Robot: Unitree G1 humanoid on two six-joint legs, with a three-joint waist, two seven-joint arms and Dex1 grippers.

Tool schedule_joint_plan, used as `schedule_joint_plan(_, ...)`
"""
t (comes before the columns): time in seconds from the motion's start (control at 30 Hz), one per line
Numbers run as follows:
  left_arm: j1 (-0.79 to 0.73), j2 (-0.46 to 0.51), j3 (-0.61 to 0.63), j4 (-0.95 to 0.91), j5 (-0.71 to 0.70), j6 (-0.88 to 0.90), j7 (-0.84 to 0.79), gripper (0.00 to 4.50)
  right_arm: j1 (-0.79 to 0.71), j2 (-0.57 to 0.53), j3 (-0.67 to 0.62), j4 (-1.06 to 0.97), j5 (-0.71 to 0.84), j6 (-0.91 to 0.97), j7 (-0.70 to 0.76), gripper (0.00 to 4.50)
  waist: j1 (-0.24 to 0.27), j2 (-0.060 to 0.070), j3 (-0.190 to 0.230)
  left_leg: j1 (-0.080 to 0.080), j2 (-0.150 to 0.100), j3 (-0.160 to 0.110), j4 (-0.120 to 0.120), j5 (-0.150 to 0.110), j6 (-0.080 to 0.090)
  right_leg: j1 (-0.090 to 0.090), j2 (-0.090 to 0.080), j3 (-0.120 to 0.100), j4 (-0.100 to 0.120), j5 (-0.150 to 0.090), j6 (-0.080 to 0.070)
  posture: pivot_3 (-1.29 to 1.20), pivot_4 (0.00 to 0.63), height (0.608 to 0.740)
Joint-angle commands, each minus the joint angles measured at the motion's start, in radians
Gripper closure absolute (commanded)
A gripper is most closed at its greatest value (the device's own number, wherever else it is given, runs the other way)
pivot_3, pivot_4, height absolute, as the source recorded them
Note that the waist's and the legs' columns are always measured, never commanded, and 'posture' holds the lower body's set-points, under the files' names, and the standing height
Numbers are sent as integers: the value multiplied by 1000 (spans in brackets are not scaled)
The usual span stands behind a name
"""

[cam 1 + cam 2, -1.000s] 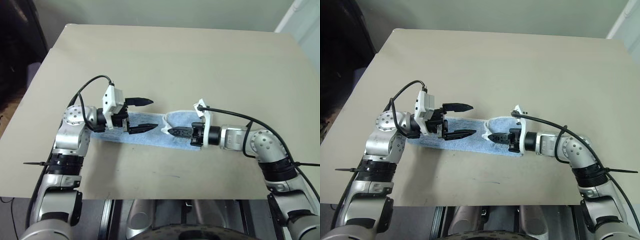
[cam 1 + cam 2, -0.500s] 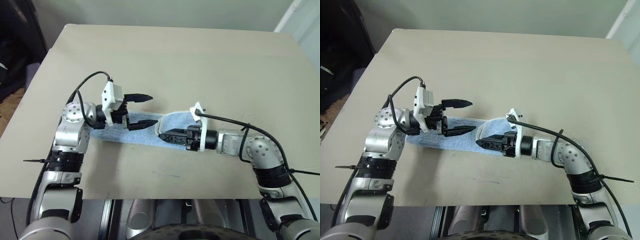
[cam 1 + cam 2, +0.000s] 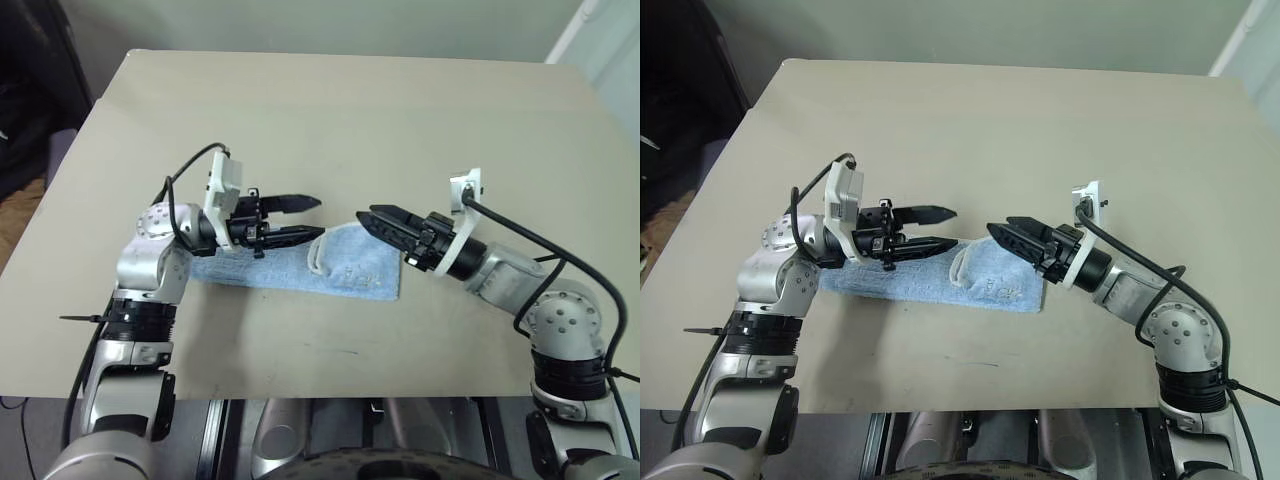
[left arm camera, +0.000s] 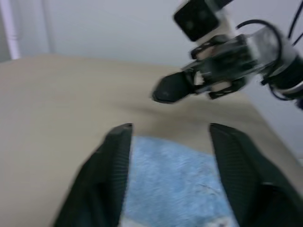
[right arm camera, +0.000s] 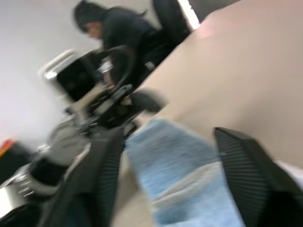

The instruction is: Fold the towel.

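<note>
The light blue towel [image 3: 350, 270] lies as a long strip on the tan table [image 3: 400, 120]. Its right end is doubled over into a thicker, rumpled flap with white edging. My left gripper [image 3: 320, 217] hovers level well above the strip's middle, pointing right, open, with nothing between its fingers; the towel [image 4: 175, 184] shows below them. My right gripper [image 3: 365, 215] hangs above the folded end, pointing left toward the left gripper, open and empty. The two sets of fingertips face each other a short gap apart.
The table's front edge [image 3: 300, 397] runs close behind both arms. Bare tabletop stretches beyond the towel to the far edge. A dark gap lies off the table's left side [image 3: 30, 120]. A person in dark clothes [image 5: 102, 26] stands in the background of the right wrist view.
My right gripper pulled the towel's right end leftward, let it go and opened, then rose back to the right. The end now lies doubled over. My left gripper's fingers narrowed.
</note>
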Motion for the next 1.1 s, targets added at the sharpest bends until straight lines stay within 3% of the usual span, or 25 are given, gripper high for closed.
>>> schedule_joint_plan(0.03, 21, -5, -21, -44, -16, 18, -44, 3044, 13, 19, 34, 7, -145, -100, 33, 2721, 0, 0, 0, 0, 0, 0, 0, 1, 0, 0, 0, 0, 0, 1, 0, 0, 150, 697)
schedule_joint_plan(0.17, 29, -34, -60, -40, 23, -14, -49, 4461, 17, 49, 62, 41, -241, -141, 38, 4129, 1, 0, 0, 0, 0, 0, 0, 2, 1, 1, 0, 0, 0, 2, 0, 0, 150, 697)
schedule_joint_plan(0.2, 31, -47, -77, -20, 59, -54, -40, 4500, 18, 53, 75, 49, -267, -147, 44, 4481, 1, 0, 0, 0, 0, 0, 0, 2, 2, 1, 0, 0, 0, 2, 0, 0, 150, 697)
schedule_joint_plan(0.47, 42, -99, -195, 90, 223, -227, -57, 4500, 39, 39, 215, 101, -495, -192, 92, 4481, 0, 0, 0, 0, 0, 0, 0, 2, 1, 1, 0, 0, 0, 2, 1, 0, 150, 697)
schedule_joint_plan(0.7, 60, -98, -269, 122, 271, -200, -91, 4500, 51, 33, 346, 183, -713, -258, 122, 4481, 0, 0, 0, 0, 0, 0, 0, 2, 1, 1, 0, 0, 0, 2, 1, 0, 150, 697)
schedule_joint_plan(0.93, 54, -80, -275, 148, 302, -198, -84, 4500, 49, 34, 372, 226, -825, -296, 141, 4481, 0, 0, -1, 4, 0, 0, 0, 2, 1, 4, 0, 0, 0, 2, 1, 0, 150, 697)
schedule_joint_plan(1.1, 38, -95, -219, 120, 244, -155, -54, 4500, 52, 41, 340, 189, -804, -296, 184, 4481, 0, 0, -1, 7, 0, 0, 0, 2, 0, 7, 0, 0, 0, 2, 1, 0, 150, 697)
